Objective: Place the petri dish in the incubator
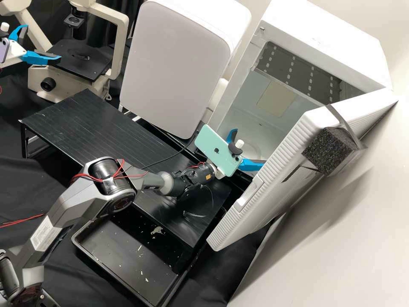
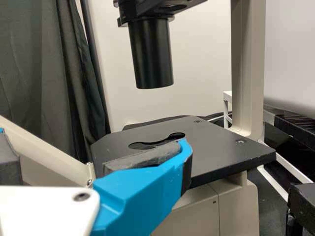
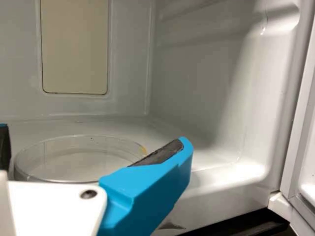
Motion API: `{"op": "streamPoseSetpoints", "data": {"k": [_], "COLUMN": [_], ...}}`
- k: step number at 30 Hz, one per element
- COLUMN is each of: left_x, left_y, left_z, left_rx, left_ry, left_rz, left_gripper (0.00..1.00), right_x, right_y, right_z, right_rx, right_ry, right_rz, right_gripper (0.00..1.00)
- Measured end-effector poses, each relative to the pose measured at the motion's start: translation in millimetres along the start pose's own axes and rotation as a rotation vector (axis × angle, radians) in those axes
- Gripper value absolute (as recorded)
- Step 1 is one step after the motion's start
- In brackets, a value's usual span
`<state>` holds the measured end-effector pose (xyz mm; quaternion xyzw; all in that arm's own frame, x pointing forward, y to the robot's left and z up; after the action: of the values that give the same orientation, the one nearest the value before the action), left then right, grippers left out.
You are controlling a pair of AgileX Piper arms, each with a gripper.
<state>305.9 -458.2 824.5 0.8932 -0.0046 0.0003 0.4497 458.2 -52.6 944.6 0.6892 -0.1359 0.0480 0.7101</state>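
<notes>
A clear petri dish (image 3: 78,162) lies flat on the floor of a white incubator (image 1: 326,40), near the right gripper (image 1: 249,148), its blue fingers spread wide at the opening. The door (image 1: 251,204) (a dark foam block (image 1: 328,150) strapped to it) stands open. Well apart, the left gripper (image 1: 43,41), also spread wide, hovers by a microscope's black stage (image 1: 81,64).

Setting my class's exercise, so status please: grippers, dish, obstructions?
Right gripper open, at incubator mouth. Left gripper open, by microscope. Petri dish on incubator floor. Door open, entry unblocked.
</notes>
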Motion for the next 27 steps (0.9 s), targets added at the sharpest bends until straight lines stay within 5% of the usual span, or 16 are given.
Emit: {"op": "streamPoseSetpoints", "data": {"k": [5,14,27], "left_x": [0.0,0.0,0.0], "left_y": [0.0,0.0,0.0], "left_z": [0.0,0.0,0.0], "left_rx": [0.0,0.0,0.0], "left_ry": [0.0,0.0,0.0], "left_rz": [0.0,0.0,0.0], "left_gripper": [1.0,1.0,1.0], "right_x": [-8.0,-38.8,-118.6], "right_y": [0.6,16.9,35.1], "right_z": [0.5,6.5,25.9], "right_rx": [0.017,-0.004,0.101], "right_ry": [0.016,0.09,0.157], "right_rz": [-0.019,-0.042,0.052], "right_gripper": [1.0,1.0,1.0]}}
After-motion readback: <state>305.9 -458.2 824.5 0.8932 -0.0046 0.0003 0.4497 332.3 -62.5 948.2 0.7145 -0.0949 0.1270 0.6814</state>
